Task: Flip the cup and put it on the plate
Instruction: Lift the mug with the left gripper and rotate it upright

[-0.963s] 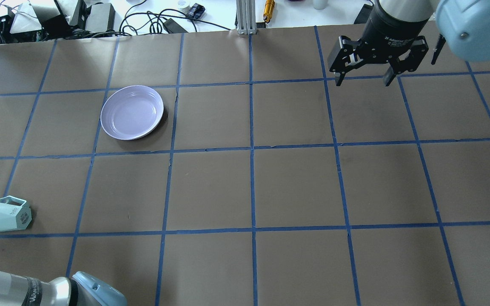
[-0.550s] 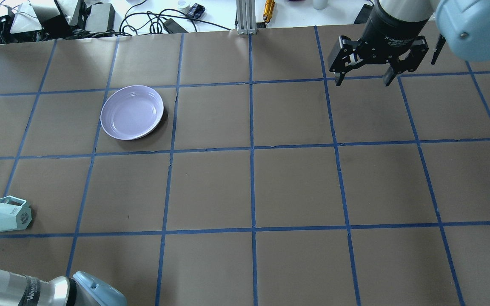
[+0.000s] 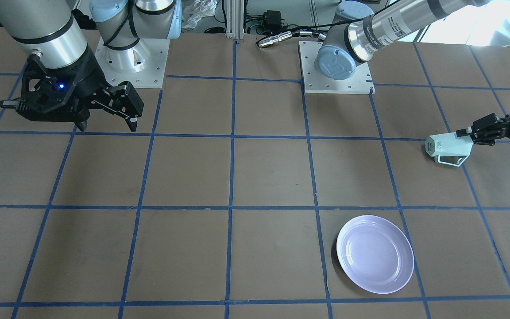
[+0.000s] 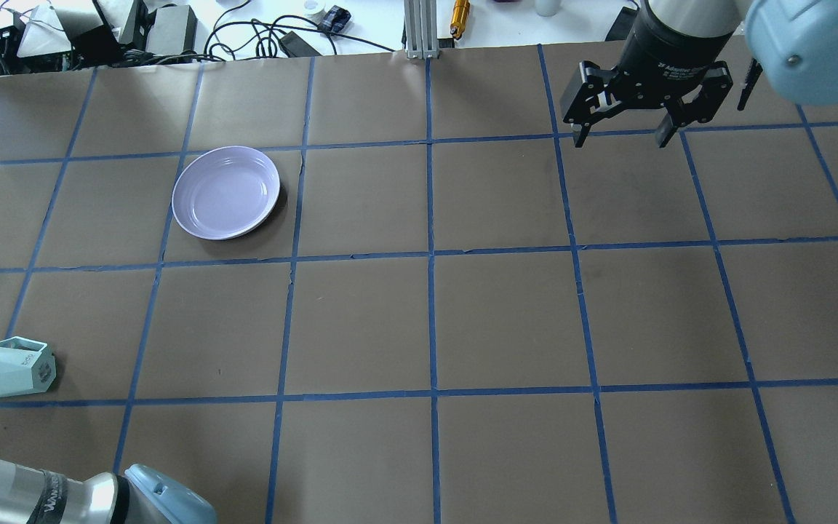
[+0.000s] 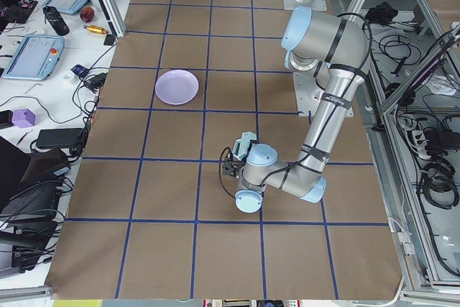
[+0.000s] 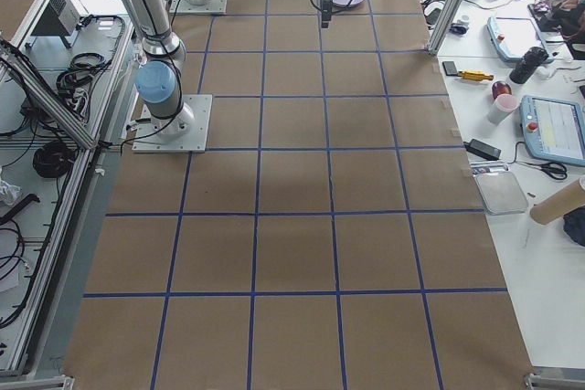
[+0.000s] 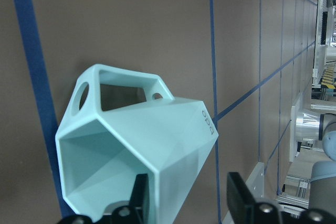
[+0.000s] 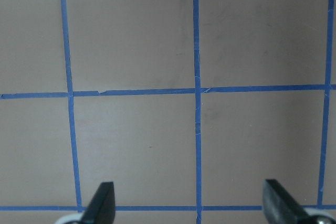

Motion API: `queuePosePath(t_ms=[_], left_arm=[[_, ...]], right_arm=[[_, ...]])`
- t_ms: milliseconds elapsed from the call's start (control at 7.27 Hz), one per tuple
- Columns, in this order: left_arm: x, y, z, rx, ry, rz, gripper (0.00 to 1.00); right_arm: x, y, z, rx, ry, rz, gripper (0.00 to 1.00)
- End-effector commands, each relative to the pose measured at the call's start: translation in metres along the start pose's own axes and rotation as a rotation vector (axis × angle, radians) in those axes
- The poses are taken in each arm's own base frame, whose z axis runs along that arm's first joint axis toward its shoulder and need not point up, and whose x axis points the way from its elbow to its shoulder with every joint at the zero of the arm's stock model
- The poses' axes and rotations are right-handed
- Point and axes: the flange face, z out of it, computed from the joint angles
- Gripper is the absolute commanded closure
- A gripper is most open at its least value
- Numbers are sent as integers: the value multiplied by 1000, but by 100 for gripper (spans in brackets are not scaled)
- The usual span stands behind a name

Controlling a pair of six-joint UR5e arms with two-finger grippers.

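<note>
The pale mint-green cup (image 4: 8,371) lies on its side near the table's left edge, with its handle (image 7: 123,85) against the table. It also shows in the front view (image 3: 449,148). My left gripper (image 7: 186,200) is closing at the cup's mouth, one finger inside and one outside the wall; it also shows in the front view (image 3: 471,133). The lavender plate (image 4: 226,193) sits empty, far from the cup, and shows in the front view too (image 3: 375,254). My right gripper (image 4: 623,135) hangs open and empty over bare table at the far right.
Brown paper with a blue tape grid covers the table (image 4: 433,320). Cables and boxes (image 4: 172,25) and an aluminium post (image 4: 419,29) stand beyond the far edge. The arm base plates (image 3: 337,66) sit at the robot's side.
My left gripper's finger has slid in over the cup's mouth end, and the cup has shifted very slightly right. The right arm has hardly moved.
</note>
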Motion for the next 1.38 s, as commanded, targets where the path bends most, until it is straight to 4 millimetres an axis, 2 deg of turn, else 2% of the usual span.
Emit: queuePosePath(t_ms=[0,275,413,688,963,1101,1239], left_arm=[[-2,0,3,0,18,9,100],[6,-1,-1,1,7,19,100],[22,-5,-8,18,-4,23,100],[51,-17,-38,10,-28,18,100],[99,-48,-55,-35,-106,68,100],[128,-65,-54,-79,-151,96,100],[165,-86,-50,-108,-205,116,100]], right_arm=[[0,0,0,0,0,0,0],[0,0,0,0,0,0,0],[0,0,0,0,0,0,0],[0,0,0,0,0,0,0],[0,0,0,0,0,0,0],[0,0,0,0,0,0,0],[0,0,0,0,0,0,0]])
